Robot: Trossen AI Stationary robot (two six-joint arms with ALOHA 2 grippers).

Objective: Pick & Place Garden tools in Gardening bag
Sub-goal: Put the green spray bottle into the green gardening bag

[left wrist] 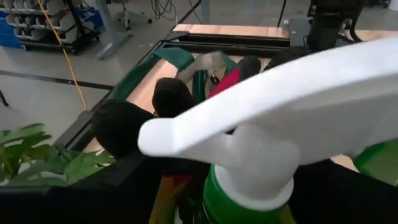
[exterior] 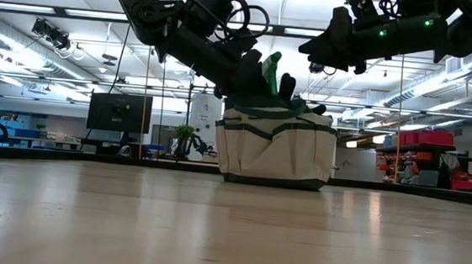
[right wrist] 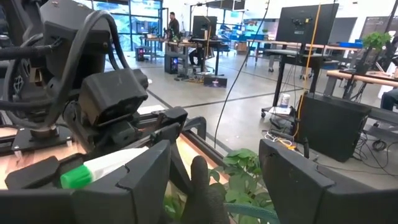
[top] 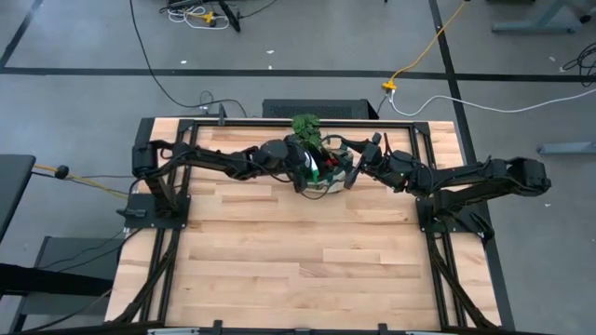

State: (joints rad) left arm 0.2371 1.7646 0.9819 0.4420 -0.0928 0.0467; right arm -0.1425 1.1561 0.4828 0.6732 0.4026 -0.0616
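The cream gardening bag (exterior: pixel 277 148) with green trim stands on the table's far middle (top: pixel 323 189). The green spray bottle (left wrist: pixel 249 199) stands upright in it, its white trigger head (left wrist: pixel 280 93) filling the left wrist view. Black and red gloves (left wrist: pixel 174 99) stick up out of the bag beside the bottle. My left gripper (top: pixel 314 171) reaches into the bag's top from the table's left and is open, its fingers either side of the bottle's neck. My right gripper (right wrist: pixel 217 186) hovers open, level, above the bag's right side (exterior: pixel 314 50); a black glove finger (right wrist: pixel 202 186) rises in front of it.
A leafy green plant (top: pixel 305 124) sticks up out of the bag and leans over its far side, with its leaves (right wrist: pixel 245 171) close to both grippers. A black frame (top: pixel 279 121) borders the table. Bare wooden tabletop (top: pixel 307 261) lies toward the near edge.
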